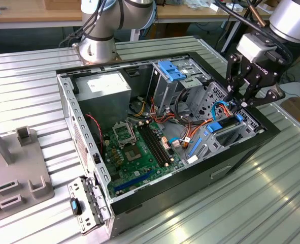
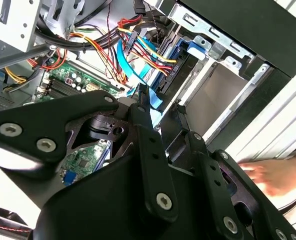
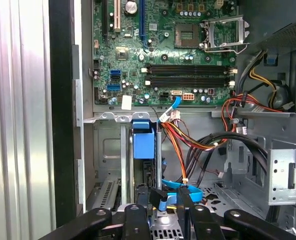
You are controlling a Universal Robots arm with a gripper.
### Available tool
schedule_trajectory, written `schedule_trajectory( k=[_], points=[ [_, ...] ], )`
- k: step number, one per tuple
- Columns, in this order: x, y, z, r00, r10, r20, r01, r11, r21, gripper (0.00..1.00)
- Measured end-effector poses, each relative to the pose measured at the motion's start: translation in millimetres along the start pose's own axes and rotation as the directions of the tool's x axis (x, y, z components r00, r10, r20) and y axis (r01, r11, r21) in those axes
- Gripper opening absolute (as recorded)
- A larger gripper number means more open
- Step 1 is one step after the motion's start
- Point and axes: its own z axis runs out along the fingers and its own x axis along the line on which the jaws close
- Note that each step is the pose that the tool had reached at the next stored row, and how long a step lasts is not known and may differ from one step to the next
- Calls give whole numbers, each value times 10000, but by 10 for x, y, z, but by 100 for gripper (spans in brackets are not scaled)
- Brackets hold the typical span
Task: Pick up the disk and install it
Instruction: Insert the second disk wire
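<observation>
The disk (image 1: 227, 128) stands on edge in the drive bay at the end of the open computer case (image 1: 71, 109) on the exterior view's right. Its blue rail shows in both wrist views (image 3: 143, 140) (image 2: 175, 72). My gripper (image 1: 246, 103) hangs just above that bay. In both wrist views its black fingers are apart (image 3: 164, 200) (image 2: 160, 107). Only a loose blue cable (image 3: 180, 189) and the bay floor show between them. The fingers are not touching the disk.
The case lies on a ribbed metal table (image 1: 271, 193). Inside are a green motherboard (image 1: 134, 152), a grey power-supply box (image 1: 106, 86), a cage with a blue latch (image 1: 171, 70) and many cables. A hand (image 2: 278, 175) rests outside the case wall. A grey fixture (image 1: 12, 168) sits at the exterior view's left.
</observation>
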Motion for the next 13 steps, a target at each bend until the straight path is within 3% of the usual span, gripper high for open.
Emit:
schedule_trajectory(
  k=[1,3,4,5,9,10,11,12,13],
  points=[
    [0,0,-1,10000,-1,-27,1,10000,1,36],
    [-4,0,-1,9991,-12,-416,12,10000,4,36],
    [-19,0,-1,9973,-22,-730,22,10000,6,36],
    [-27,0,0,9970,-23,-773,24,10000,6,36],
    [-36,0,7,9970,-23,-775,24,10000,7,36],
    [-39,1,7,9975,-21,-711,21,10000,6,36],
    [-45,1,7,9988,-14,-489,14,10000,5,36],
    [-47,1,11,9988,-13,-484,13,10000,4,36],
    [-47,1,11,9985,-16,-541,16,10000,4,36]
  ],
)
